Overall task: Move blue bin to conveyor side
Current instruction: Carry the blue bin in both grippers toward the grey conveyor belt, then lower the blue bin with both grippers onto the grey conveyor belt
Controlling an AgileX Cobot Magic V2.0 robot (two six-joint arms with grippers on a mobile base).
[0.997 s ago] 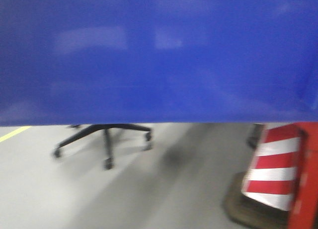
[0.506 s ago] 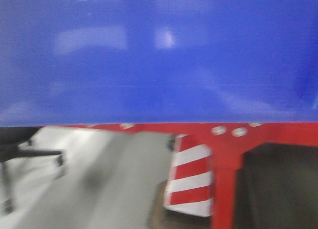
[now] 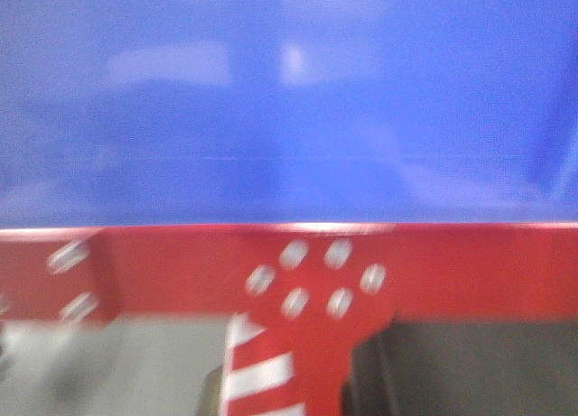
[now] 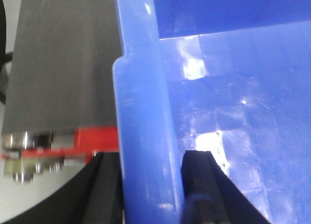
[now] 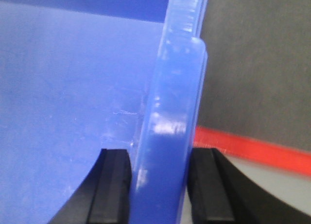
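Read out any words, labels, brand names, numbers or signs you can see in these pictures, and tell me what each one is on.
No readable text in any view.
On the large glossy blue plastic bin: plain walls and rim, no label or print, in the wrist views too.
On the red metal frame: only pale oval marks, blurred, no lettering.
On the red-and-white striped panel: a warning pattern, no words.

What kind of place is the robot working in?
Probably a factory or warehouse floor: a red metal frame with slotted holes, a red-and-white striped warning barrier, and the large glossy blue plastic crate filling the front view.
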